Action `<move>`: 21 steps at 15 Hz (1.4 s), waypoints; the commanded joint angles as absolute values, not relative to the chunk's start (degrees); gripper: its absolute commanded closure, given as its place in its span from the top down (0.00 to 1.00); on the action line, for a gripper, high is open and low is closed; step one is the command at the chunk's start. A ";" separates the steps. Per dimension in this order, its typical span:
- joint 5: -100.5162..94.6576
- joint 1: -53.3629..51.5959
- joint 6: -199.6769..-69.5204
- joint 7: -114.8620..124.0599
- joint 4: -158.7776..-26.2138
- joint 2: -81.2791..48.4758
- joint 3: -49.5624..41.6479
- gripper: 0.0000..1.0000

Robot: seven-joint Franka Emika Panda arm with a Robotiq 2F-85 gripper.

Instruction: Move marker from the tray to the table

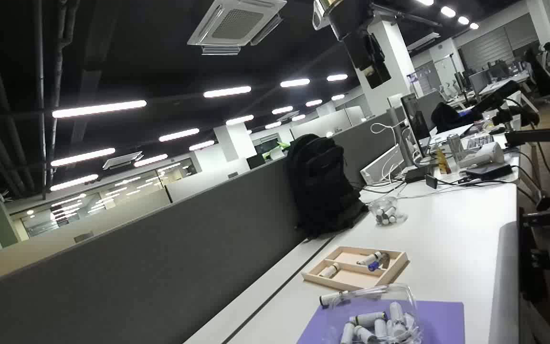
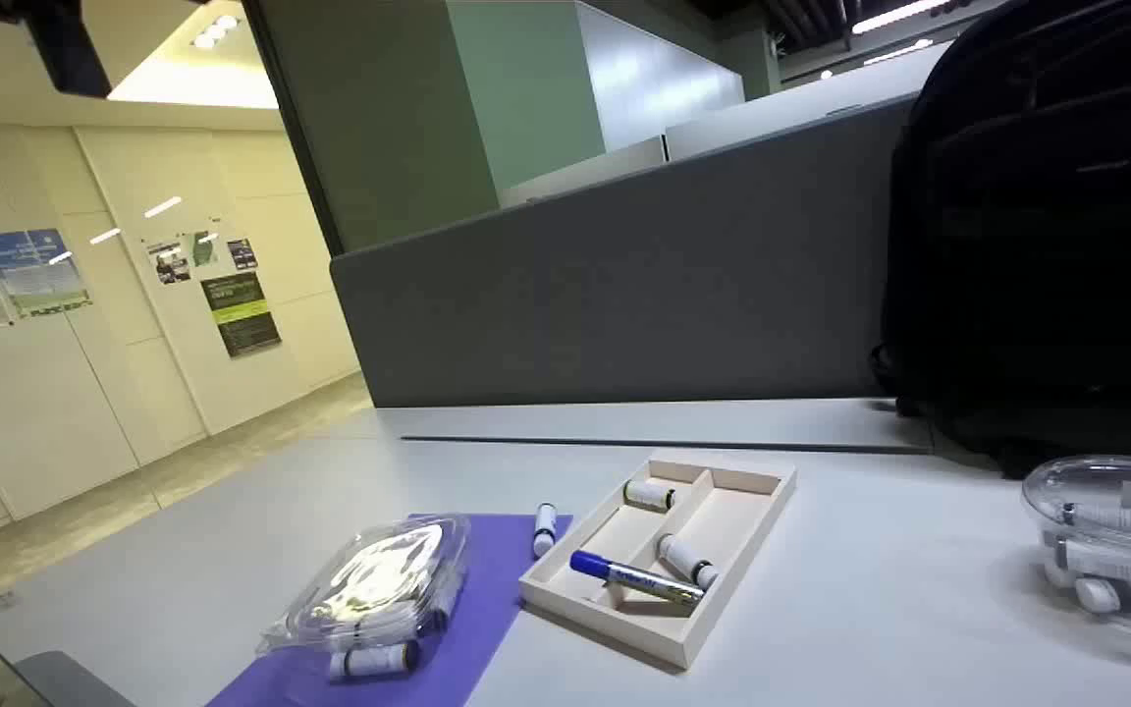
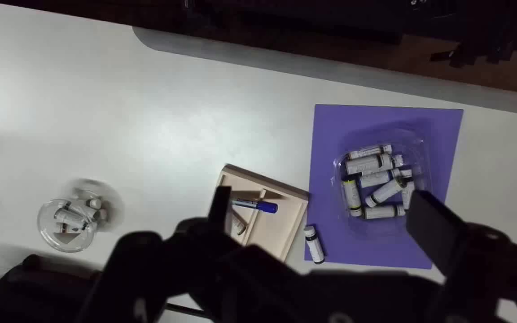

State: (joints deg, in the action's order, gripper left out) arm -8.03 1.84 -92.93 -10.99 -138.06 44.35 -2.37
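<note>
black two-fingered gripper (image 3: 325,211) is hovering spread | blue-capped cylindrical marker (image 2: 648,581) is lying in rectangular tan-wood tray (image 2: 605,625), likely handling light, stiff | grip mid-barrel

In the wrist view the gripper (image 3: 323,215) holds its fingers (image 3: 433,231) wide apart above the table (image 3: 186,103). One finger hides part of the tray (image 3: 267,181), where a blue-capped marker (image 3: 255,204) lies across the divider (image 3: 253,220), near a partly hidden vial (image 3: 238,224). Just beside the tray, another vial (image 3: 314,244) lies on the edge of a purple mat (image 3: 379,116). A clear tub (image 3: 415,152) of vials (image 3: 352,197) rests on the mat. Well apart from the tray, a clear cup (image 3: 47,233) holds more vials (image 3: 71,219).
</note>
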 commanded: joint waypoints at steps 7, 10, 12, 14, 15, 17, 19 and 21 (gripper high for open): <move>-8.45 0.90 -92.79 -10.48 -137.87 44.41 -2.99 1.00; -8.45 0.90 -92.80 -10.48 -137.86 44.41 -2.99 1.00; -8.45 0.90 -92.80 -10.48 -137.87 44.41 -2.99 1.00; -8.45 0.90 -92.80 -10.49 -137.86 44.41 -2.99 1.00; -8.45 0.90 -92.80 -10.49 -137.87 44.41 -2.99 1.00; -8.67 0.99 -96.47 -9.99 -137.93 42.78 -3.16 1.00; -8.47 1.07 -102.89 -9.85 -138.31 40.32 -3.71 1.00; -8.78 1.63 -112.35 -9.02 -139.27 36.60 -3.96 1.00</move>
State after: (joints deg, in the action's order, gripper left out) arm -8.06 1.78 -102.98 -10.92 -138.87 41.63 -3.01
